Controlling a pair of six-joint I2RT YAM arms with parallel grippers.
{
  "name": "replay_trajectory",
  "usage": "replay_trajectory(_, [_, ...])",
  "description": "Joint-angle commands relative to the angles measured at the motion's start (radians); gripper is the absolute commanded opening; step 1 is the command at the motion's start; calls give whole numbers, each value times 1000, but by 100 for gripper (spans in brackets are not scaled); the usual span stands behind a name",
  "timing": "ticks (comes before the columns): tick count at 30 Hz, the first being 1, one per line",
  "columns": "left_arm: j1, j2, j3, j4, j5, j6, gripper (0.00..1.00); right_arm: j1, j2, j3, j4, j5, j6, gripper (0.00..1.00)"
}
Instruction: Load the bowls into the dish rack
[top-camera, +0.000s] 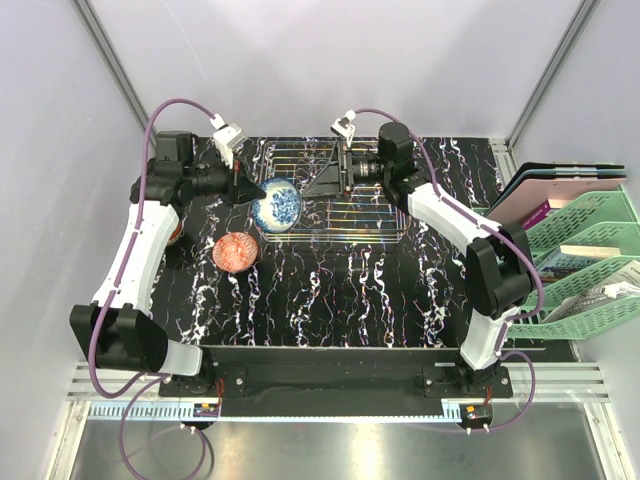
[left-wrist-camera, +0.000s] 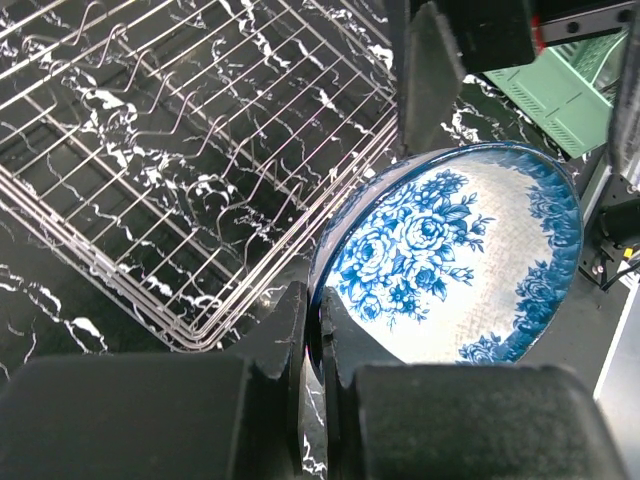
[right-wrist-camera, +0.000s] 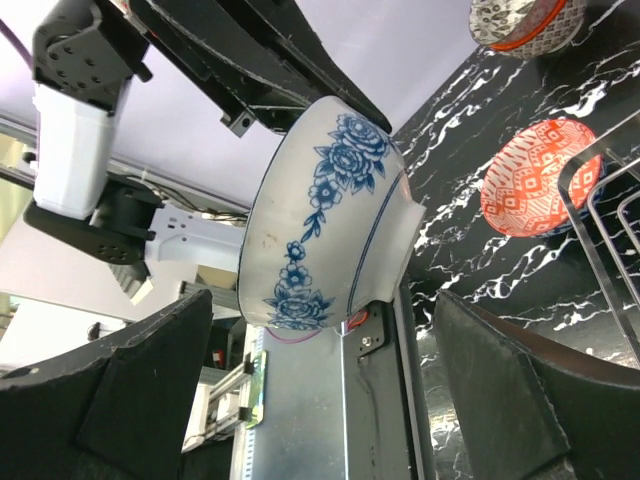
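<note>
Barely begun: nothing in the rack (top-camera: 370, 212) by the far edge of the surface (top-camera: 330, 290), with the blue bowl (top-camera: 277, 204) clenched at its rim in the left fingers (left-wrist-camera: 285, 335), tilted at the rack's left end and facing the right fingers (right-wrist-camera: 140, 390), spread wide and empty. Left to load besides: the red bowl (top-camera: 237, 251) near the left edge and a third bowl (top-camera: 176, 236) beyond, half hidden by the left arm (top-camera: 140, 250). Black, white-veined surface; pale walls (top-camera: 300, 60), metal posts (top-camera: 105, 45), green trays (top-camera: 590, 250) off the right edge.

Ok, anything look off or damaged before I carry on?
Nothing stands out. The left gripper pinches the blue floral bowl by its rim at the left edge of the dish rack; the red bowl sits upright. No spills or cracks.
</note>
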Motion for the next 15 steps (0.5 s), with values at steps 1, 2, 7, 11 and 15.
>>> replay_trajectory(1, [-12, 2, 48, 98, 73, -28, 0, -5, 10, -18, 195, -49, 147, 100])
replay_trajectory(2, [-16, 5, 49, 99, 69, -29, 0, -5, 11, -23, 247, -51, 170, 100])
replay_trajectory(7, [-32, 14, 59, 107, 59, -37, 0, -5, 30, -26, 319, -57, 244, 100])
replay_trajectory(11, [-42, 19, 56, 122, 50, -47, 0, -5, 37, -43, 364, -54, 273, 100])
replay_trajectory(15, [-44, 14, 57, 132, 52, -50, 0, -5, 34, -61, 361, -48, 262, 100])
